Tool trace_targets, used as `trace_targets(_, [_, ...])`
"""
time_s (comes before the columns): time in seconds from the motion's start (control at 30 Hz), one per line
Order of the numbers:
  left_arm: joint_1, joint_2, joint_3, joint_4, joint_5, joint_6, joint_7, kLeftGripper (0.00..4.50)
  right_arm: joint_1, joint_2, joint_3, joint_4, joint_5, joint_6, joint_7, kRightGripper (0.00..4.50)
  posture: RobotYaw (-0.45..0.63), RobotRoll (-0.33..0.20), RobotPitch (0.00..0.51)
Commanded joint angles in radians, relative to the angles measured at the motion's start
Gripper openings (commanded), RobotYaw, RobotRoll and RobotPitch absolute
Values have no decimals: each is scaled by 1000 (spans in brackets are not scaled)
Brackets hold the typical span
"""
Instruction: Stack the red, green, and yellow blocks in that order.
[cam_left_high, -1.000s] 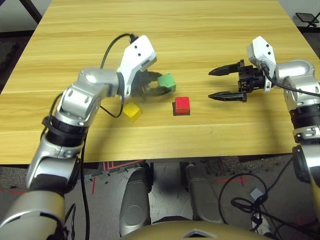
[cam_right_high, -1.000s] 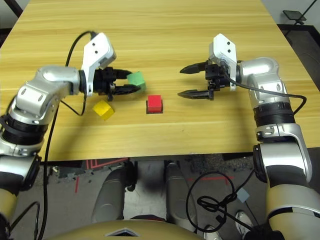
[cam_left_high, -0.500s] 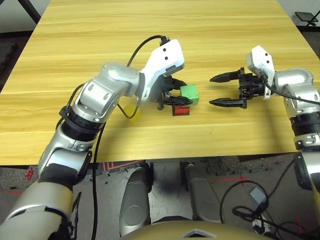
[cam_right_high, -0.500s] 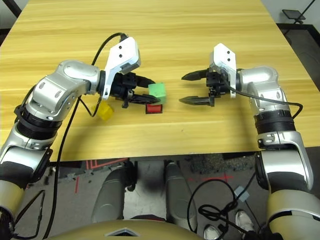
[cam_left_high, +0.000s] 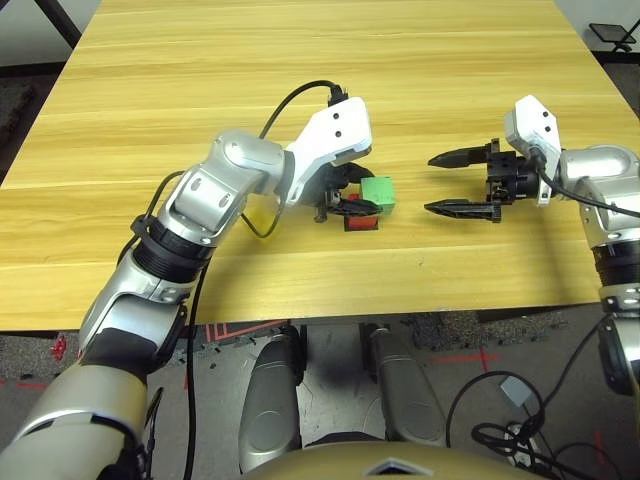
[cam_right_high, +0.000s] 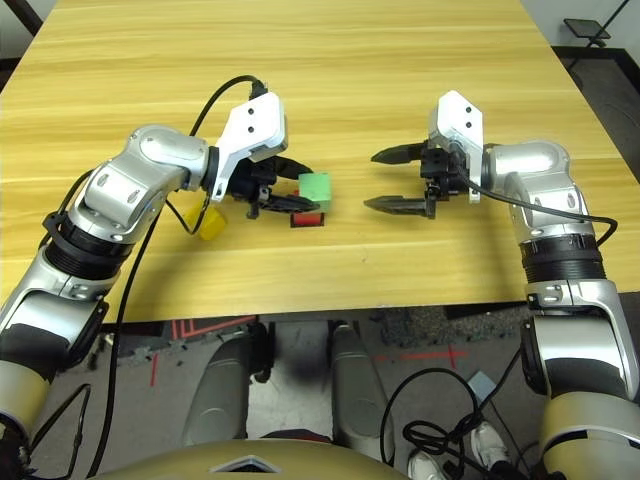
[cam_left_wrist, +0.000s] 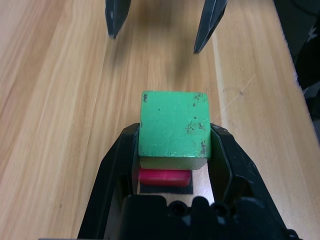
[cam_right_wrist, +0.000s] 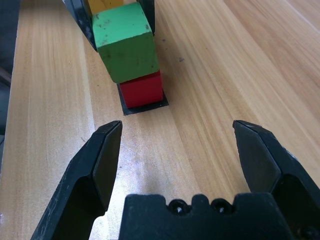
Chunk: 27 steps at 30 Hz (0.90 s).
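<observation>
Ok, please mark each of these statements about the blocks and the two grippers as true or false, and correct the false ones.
1. The left gripper is shut on the green block. True.
2. The green block is over the red block. True; from the right wrist view it sits on or just above it, and whether they touch I cannot tell.
3. The right gripper holds the yellow block. False: its fingers are open and empty, and the yellow block lies on the table beside the left arm.
4. The red block stands on a black square patch. True.
5. The yellow block is already on top of the green one. False: it is on the table, apart from the other two.
</observation>
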<state>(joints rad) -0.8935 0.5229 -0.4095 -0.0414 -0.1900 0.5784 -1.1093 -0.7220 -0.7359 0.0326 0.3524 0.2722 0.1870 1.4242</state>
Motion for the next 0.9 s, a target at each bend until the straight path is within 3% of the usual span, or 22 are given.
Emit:
trace_targets(0.03, [21,8,-10,-4,16,-25,-17,2034,18,-19,-13,-24,15,10,-1,4500,16,10,268])
trace_targets(0.8, [36,-19,7,22,29,-29,-1,2034,22,-22,-7,-39,24,28,-5,4500,21,0,272])
trace_targets(0.9, [43,-15,14,13,26,-20,2,2950,17,-20,-5,-33,21,26,-4,4500,29,0,267])
